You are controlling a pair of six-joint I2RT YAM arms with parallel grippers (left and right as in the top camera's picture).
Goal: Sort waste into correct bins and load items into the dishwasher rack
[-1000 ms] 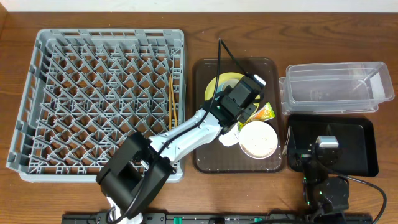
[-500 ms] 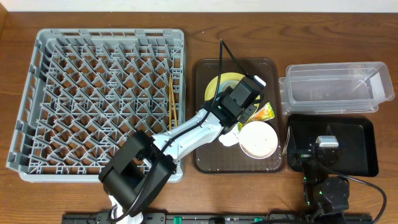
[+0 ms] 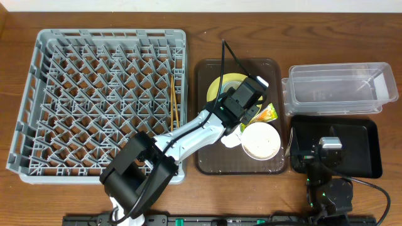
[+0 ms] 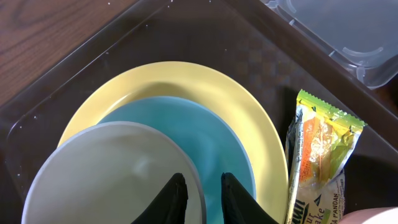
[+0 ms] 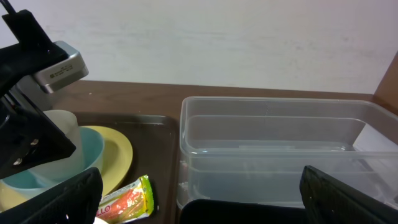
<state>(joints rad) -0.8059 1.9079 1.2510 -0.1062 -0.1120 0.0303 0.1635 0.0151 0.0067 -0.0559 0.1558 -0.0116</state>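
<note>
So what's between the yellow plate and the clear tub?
The snack wrapper, on the brown tray beside the yellow plate, clearest in the left wrist view.

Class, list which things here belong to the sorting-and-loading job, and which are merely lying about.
Job: grey rack, chopsticks, yellow plate, blue bowl, white cup, white bowl, snack wrapper, clear tub, black tray.
Lying about: brown serving tray, table.

Surface: brown wooden table (image 3: 251,194).
Left: large grey dishwasher rack (image 3: 113,34), flat on the wood.
Middle: brown serving tray (image 3: 210,157), just beside the rack.
Right, far edge: clear tub (image 3: 333,69).
Right, near edge: black tray (image 3: 367,144), just in front of the tub.
</note>
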